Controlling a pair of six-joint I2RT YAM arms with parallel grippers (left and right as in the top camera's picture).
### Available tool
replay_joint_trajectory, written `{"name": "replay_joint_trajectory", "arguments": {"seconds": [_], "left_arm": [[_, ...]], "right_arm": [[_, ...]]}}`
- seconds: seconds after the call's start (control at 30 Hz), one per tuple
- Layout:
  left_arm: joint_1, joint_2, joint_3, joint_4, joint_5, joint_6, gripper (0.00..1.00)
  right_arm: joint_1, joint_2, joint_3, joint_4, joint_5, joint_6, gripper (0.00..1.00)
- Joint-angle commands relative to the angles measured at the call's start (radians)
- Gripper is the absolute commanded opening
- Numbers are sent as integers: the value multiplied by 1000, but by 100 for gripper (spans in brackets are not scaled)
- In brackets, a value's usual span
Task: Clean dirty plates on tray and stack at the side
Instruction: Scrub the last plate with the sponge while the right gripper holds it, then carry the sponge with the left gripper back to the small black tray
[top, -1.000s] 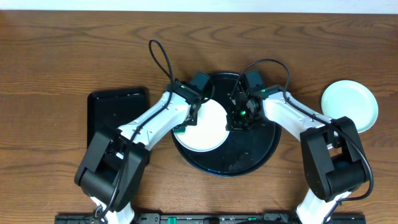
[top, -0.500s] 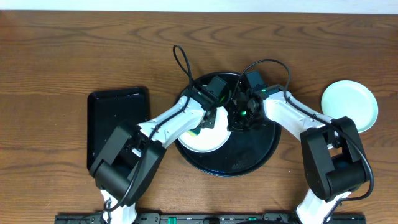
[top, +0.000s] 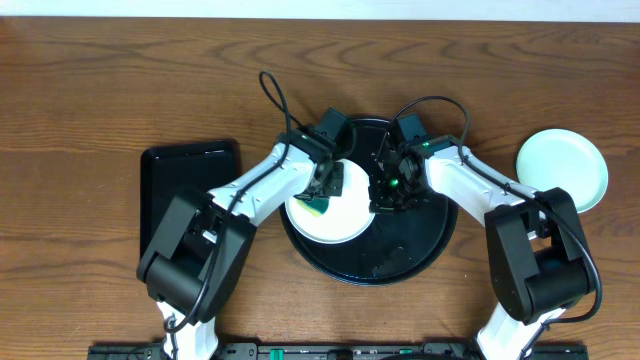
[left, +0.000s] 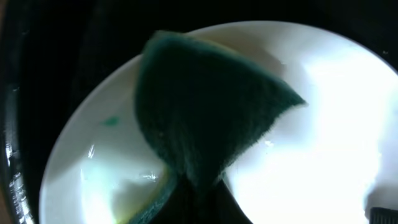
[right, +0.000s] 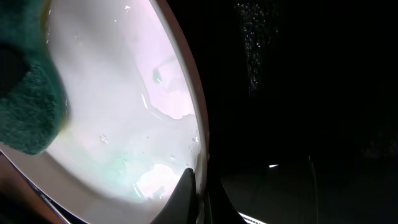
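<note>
**One smeared plate (top: 335, 225) under a green sponge (left: 205, 118)**

Nearest you, the round black tray (top: 400, 255) holds the smeared plate on its left half. Your left gripper (top: 322, 195) clamps the green sponge against it; your right gripper (top: 380, 198) pinches its right rim. Slightly farther, off to the right, a pale mint plate (top: 562, 170) lies on the table (top: 100, 80).

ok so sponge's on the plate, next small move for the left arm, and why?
Probably wipe the sponge across to the teal smear on the plate. The left gripper is shut on the sponge, which rests on the plate, and the right gripper pinches the rim, so the plate looks steadied.
</note>
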Motion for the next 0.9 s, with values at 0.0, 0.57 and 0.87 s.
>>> {"name": "replay_joint_trajectory", "arguments": {"seconds": [0.0, 0.57, 0.87], "left_arm": [[79, 69, -33, -101, -163, -79, 7], [107, 69, -30, -262, -458, -198, 7], [66, -13, 32, -335, -475, -185, 7]], "right_arm": [[5, 10, -12, -9, 32, -21, 1], [5, 10, -13, -13, 32, -21, 1], [5, 10, -13, -13, 32, -21, 1]]}}
